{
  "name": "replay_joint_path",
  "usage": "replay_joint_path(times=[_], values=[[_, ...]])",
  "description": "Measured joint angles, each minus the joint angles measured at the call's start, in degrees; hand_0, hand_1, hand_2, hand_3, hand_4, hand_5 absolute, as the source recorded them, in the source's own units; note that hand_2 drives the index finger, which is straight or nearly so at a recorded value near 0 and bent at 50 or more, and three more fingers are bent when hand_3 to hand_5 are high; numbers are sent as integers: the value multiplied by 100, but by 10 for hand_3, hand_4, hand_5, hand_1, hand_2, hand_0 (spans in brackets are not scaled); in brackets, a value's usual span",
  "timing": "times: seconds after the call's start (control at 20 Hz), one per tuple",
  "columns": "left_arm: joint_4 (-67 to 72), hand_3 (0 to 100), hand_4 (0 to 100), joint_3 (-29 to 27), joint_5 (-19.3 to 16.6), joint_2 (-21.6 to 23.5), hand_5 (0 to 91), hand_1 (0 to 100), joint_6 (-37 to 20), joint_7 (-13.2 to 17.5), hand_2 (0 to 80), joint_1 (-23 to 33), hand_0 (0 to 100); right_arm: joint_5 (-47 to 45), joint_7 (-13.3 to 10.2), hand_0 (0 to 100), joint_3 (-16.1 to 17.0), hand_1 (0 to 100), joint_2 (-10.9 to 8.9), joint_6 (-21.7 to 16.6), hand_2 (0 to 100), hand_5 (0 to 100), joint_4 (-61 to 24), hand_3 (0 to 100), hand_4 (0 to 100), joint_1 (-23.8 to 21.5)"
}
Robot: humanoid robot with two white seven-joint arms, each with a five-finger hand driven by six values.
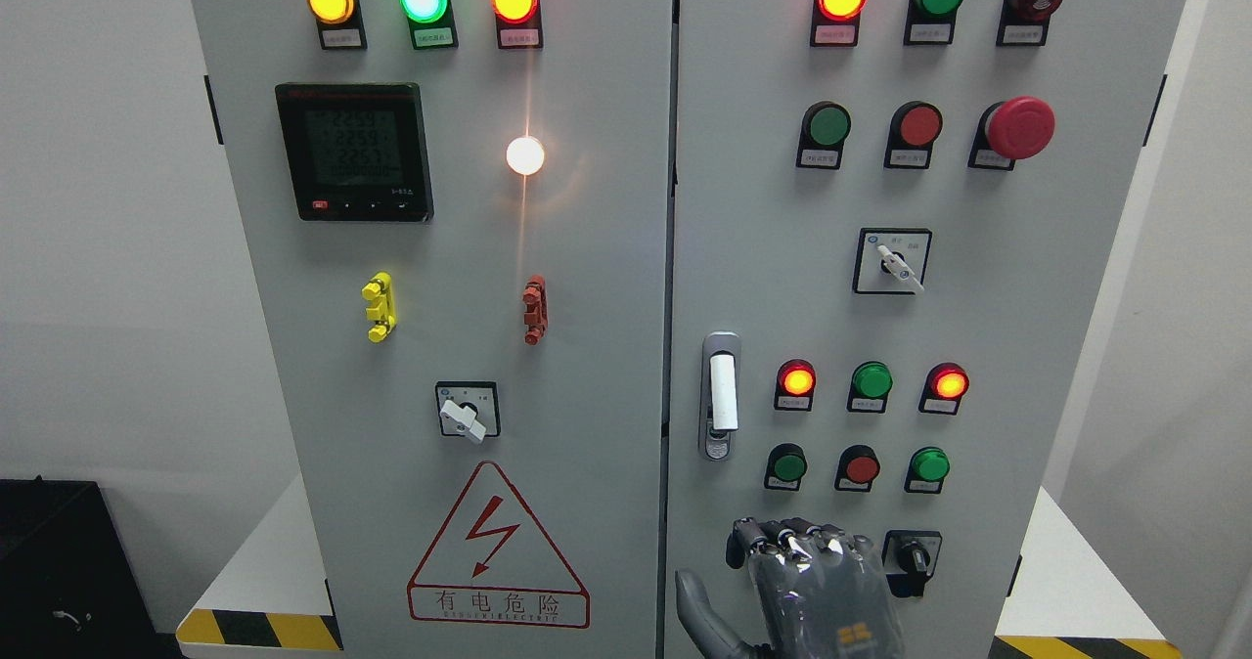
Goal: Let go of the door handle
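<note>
The door handle [721,393] is a white upright grip in a silver mount with a keyhole beneath it, at the left edge of the grey cabinet's right door [1056,346]. My right hand [782,551] is low in the picture, below the handle and apart from it, with its back toward the camera. Its fingers [797,534] are loosely bent and the thumb [696,602] sticks out to the left. It holds nothing. The door looks closed against the left door [587,395]. My left arm does not show.
The right door carries lit and unlit round buttons, a red mushroom stop button [1019,127] and a black rotary switch [912,556] just right of my hand. The left door has a meter [354,151], a selector switch [467,411] and a warning triangle [497,551].
</note>
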State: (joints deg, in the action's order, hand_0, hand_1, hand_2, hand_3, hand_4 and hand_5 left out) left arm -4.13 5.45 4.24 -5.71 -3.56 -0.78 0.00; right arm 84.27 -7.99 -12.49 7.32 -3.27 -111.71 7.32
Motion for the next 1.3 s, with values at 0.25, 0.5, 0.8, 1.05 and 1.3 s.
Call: replay_joint_path(times=[0.25, 0.5, 0.8, 1.05, 1.3], values=[[0, 0, 0, 0, 0, 0, 0, 556, 0, 0, 0, 0, 120, -12, 223, 322, -9, 105, 10, 85, 1000, 1000, -46, 1000, 1000, 138], [0, 0, 0, 0, 1, 0, 0, 556, 0, 0, 0, 0, 120, -11, 470, 290, -22, 180, 18, 341, 1000, 1000, -32, 1000, 1000, 392], [1, 0, 0, 0, 1, 0, 0, 556, 0, 0, 0, 0, 120, 5, 594, 285, -41, 191, 24, 489, 1000, 1000, 55, 1000, 1000, 691], [1, 0, 0, 0, 0, 0, 0, 556, 0, 0, 0, 0, 120, 13, 636, 283, -87, 188, 27, 756, 1000, 1000, 229, 1000, 1000, 1007], [1, 0, 0, 0, 0, 0, 0, 556, 0, 0, 0, 0, 120, 18, 639, 281, -119, 193, 29, 980, 1000, 1000, 435, 1000, 1000, 1308]])
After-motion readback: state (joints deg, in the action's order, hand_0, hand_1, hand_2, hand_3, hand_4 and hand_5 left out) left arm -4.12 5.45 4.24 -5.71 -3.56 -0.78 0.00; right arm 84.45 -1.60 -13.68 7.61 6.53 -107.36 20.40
